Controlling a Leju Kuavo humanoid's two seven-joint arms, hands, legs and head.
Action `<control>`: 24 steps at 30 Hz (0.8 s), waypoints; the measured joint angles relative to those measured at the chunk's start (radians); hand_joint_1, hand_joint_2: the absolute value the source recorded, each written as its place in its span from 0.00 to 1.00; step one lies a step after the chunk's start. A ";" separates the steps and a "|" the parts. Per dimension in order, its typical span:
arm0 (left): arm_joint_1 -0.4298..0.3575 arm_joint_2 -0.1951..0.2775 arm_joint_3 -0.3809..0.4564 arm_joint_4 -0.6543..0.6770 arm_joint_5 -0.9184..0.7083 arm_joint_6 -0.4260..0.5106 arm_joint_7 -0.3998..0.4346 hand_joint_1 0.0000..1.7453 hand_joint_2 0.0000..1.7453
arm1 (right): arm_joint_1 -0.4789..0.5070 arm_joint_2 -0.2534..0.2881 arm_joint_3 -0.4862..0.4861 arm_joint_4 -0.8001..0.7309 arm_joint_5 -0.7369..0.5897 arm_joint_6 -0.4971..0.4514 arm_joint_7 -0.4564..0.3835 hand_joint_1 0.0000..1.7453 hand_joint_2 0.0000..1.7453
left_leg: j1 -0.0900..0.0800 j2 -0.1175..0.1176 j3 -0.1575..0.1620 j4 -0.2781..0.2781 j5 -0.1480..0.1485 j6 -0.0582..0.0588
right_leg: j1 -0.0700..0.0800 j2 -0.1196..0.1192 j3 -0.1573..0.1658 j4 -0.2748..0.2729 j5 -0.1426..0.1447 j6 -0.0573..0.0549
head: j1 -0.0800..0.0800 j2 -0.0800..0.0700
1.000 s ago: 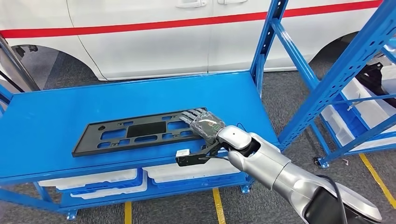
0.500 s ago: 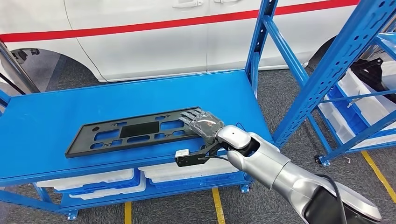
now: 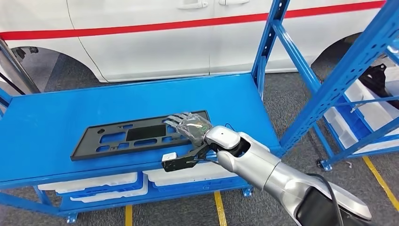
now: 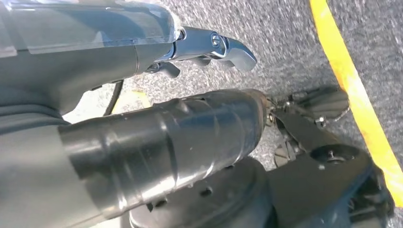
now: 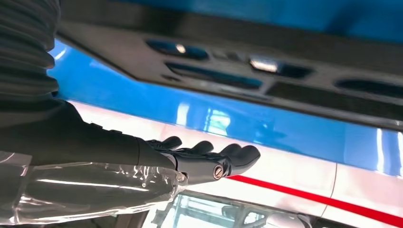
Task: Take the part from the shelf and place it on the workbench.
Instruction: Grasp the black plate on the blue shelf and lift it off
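The right robot hand point(image 3: 187, 125), fingers spread flat, has slid further along the part point(image 3: 136, 134) beneath it on the bench point(image 3: 56, 113); placement looks done.

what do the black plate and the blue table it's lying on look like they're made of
The black plate looks like moulded plastic: matt, thin and flat, with neat cut-out slots and small holes. Painted metal can't be ruled out. The blue table looks like sheet steel with a glossy blue coat: its surface throws soft reflections, and the perforated blue uprights beside it are typical of steel racking.
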 joint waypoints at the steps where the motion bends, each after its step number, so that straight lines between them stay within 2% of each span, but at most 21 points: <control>1: -0.002 0.000 0.000 0.003 0.000 0.000 0.000 0.00 0.00 | -0.002 0.000 0.000 0.001 -0.002 0.001 0.000 0.00 1.00 | 0.002 0.000 0.004 -0.003 0.001 0.004 | -0.001 0.000 -0.024 0.046 -0.027 0.004 | 0.000 0.000; 3: -0.007 0.000 0.000 0.007 0.000 0.000 0.000 0.00 0.00 | -0.002 0.000 0.000 0.004 -0.004 0.002 0.000 0.00 1.00 | 0.001 0.000 0.005 -0.002 -0.003 0.009 | -0.002 0.000 -0.095 0.172 -0.081 0.010 | 0.000 0.000; 4: -0.008 0.000 0.000 0.009 0.000 0.000 0.000 0.00 0.00 | 0.000 0.000 0.000 0.006 -0.005 0.002 0.000 0.00 1.00 | 0.000 0.000 0.007 -0.001 -0.006 0.010 | -0.003 0.000 -0.127 0.218 -0.092 0.011 | 0.000 0.000; 5: -0.009 0.000 0.000 0.010 0.000 0.000 0.000 0.00 0.00 | 0.002 0.000 0.000 0.008 -0.005 0.002 0.000 0.00 1.00 | 0.000 -0.001 0.009 0.000 -0.009 0.011 | -0.003 -0.001 -0.142 0.227 -0.081 0.011 | 0.000 0.000; 6: -0.009 0.000 0.000 0.011 0.000 0.000 0.000 0.00 0.00 | 0.003 0.000 0.000 0.009 -0.005 0.002 0.000 0.00 1.00 | -0.001 -0.002 0.013 0.001 -0.014 0.010 | -0.003 -0.001 -0.139 0.199 -0.051 0.009 | 0.000 0.000; 8: -0.009 -0.002 0.000 0.012 0.000 0.000 0.000 0.00 0.00 | 0.002 0.000 0.000 0.010 -0.005 0.002 0.000 0.00 1.00 | 0.000 -0.003 0.022 0.005 -0.026 0.007 | -0.001 -0.001 -0.092 0.068 0.035 0.000 | 0.000 0.000; 10: -0.011 -0.003 0.000 0.013 -0.001 0.000 0.000 0.00 0.00 | 0.000 0.001 0.001 0.012 -0.006 0.002 0.000 0.00 1.00 | -0.001 -0.004 0.024 0.009 -0.036 -0.001 | 0.005 -0.001 -0.060 -0.024 0.070 -0.013 | 0.000 0.000; 12: -0.011 -0.004 0.000 0.015 -0.002 -0.001 0.000 0.00 0.00 | 0.000 0.002 0.001 0.014 -0.007 0.003 -0.001 0.00 1.00 | -0.002 -0.004 0.023 0.013 -0.039 -0.013 | 0.010 0.000 -0.056 -0.038 0.069 -0.025 | 0.000 0.000; 14: -0.012 -0.002 0.000 0.017 -0.003 -0.004 -0.001 0.00 0.00 | -0.001 0.005 0.001 0.017 -0.010 0.004 -0.003 0.00 1.00 | -0.001 -0.003 0.023 0.023 -0.048 -0.023 | 0.006 0.001 -0.045 -0.044 0.075 -0.036 | 0.000 0.000; 15: -0.013 -0.002 0.000 0.019 -0.003 -0.006 -0.001 0.00 0.00 | -0.003 0.006 0.001 0.017 -0.012 0.004 -0.005 0.00 1.00 | 0.000 -0.003 0.014 0.045 -0.062 -0.027 | 0.003 0.001 -0.039 -0.048 0.075 -0.040 | -0.001 0.000; 16: -0.015 -0.001 0.000 0.020 -0.005 -0.009 -0.002 0.00 0.00 | -0.004 0.008 0.001 0.018 -0.014 0.006 -0.007 0.00 1.00 | 0.002 -0.002 -0.006 0.087 -0.085 -0.032 | 0.001 0.001 -0.034 -0.051 0.074 -0.043 | -0.001 0.000; 18: -0.018 0.000 0.000 0.022 -0.008 -0.014 -0.004 0.00 0.00 | -0.005 0.011 0.001 0.022 -0.021 0.015 -0.010 0.00 1.00 | 0.006 -0.002 -0.071 0.211 -0.140 -0.044 | 0.000 -0.001 -0.030 -0.052 0.071 -0.049 | -0.001 0.000; 19: -0.019 0.000 0.000 0.024 -0.009 -0.016 -0.005 0.00 0.00 | -0.004 0.012 0.001 0.024 -0.024 0.020 -0.012 0.00 1.00 | 0.007 -0.002 -0.102 0.261 -0.156 -0.049 | 0.001 -0.001 -0.030 -0.050 0.069 -0.050 | -0.001 0.000; 20: -0.020 0.000 0.000 0.025 -0.010 -0.017 -0.006 0.00 0.00 | -0.003 0.013 0.001 0.028 -0.028 0.025 -0.014 0.00 1.00 | 0.009 -0.002 -0.120 0.281 -0.155 -0.052 | 0.001 -0.001 -0.030 -0.049 0.068 -0.051 | -0.001 0.000; 21: -0.020 0.001 0.000 0.026 -0.011 -0.018 -0.007 0.00 0.00 | -0.002 0.014 0.001 0.031 -0.030 0.028 -0.016 0.00 1.00 | 0.010 -0.002 -0.119 0.263 -0.133 -0.053 | 0.000 0.000 -0.029 -0.047 0.066 -0.050 | -0.001 0.000; 23: -0.021 0.006 0.000 0.028 -0.011 -0.019 -0.010 0.00 0.00 | -0.003 0.016 0.002 0.037 -0.037 0.035 -0.019 0.00 1.00 | 0.012 -0.001 -0.072 0.140 -0.055 -0.051 | 0.000 0.003 -0.027 -0.043 0.063 -0.048 | -0.001 0.000; 24: -0.023 0.008 0.000 0.029 -0.010 -0.019 -0.012 0.00 0.00 | -0.004 0.017 0.002 0.040 -0.042 0.043 -0.020 0.00 1.00 | 0.011 -0.001 -0.049 0.078 -0.033 -0.047 | 0.000 0.003 -0.027 -0.041 0.063 -0.044 | -0.001 0.000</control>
